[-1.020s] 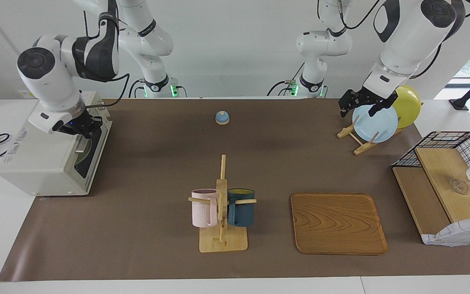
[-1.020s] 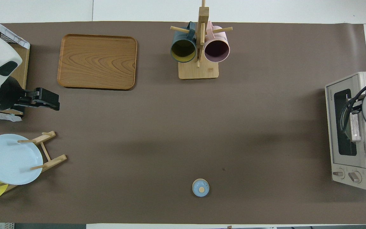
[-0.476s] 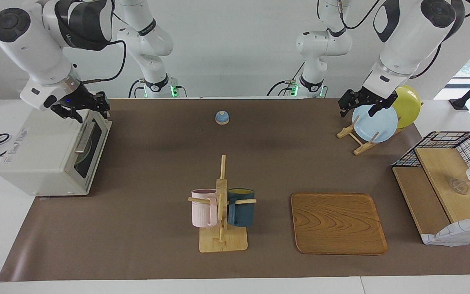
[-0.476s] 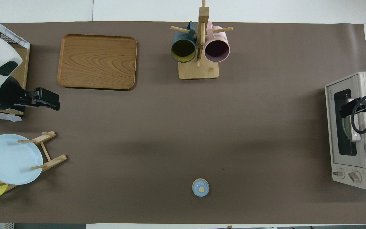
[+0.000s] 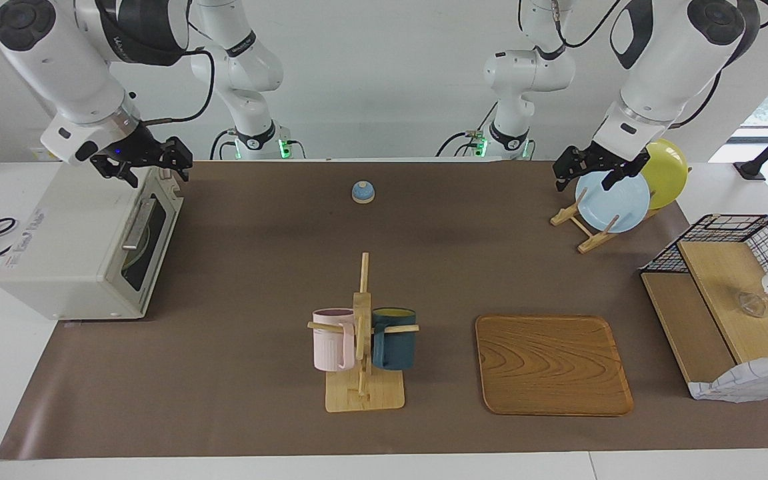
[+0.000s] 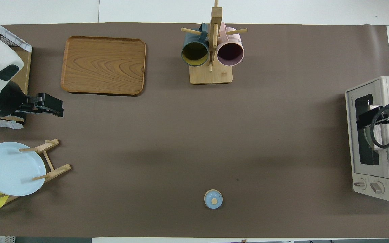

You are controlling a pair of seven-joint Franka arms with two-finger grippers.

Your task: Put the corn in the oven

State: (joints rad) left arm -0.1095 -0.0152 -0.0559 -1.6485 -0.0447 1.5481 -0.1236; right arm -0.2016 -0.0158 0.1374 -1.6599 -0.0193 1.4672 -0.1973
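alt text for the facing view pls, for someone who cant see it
The right gripper hangs open above the closed off-white oven at one end of a brown table; no corn is in sight. The left gripper waits open over a rack of plates at the other end. Between them stand a mug stand, a wooden tray and a small blue lid.

Oven [image 5: 71,250] stands at the right arm's end of the table with its door shut; right gripper [image 5: 151,163] is raised over the oven's top corner, jaws spread and empty. Left gripper [image 5: 591,170] hangs open over the plate rack [image 5: 581,230], which carries a light blue plate [image 5: 614,203] and a yellow plate [image 5: 667,170]. Mid-table, a mug stand [image 5: 364,373] bears a pink mug [image 5: 333,340] and a dark blue mug [image 5: 394,340], with a wooden tray [image 5: 553,365] beside it.
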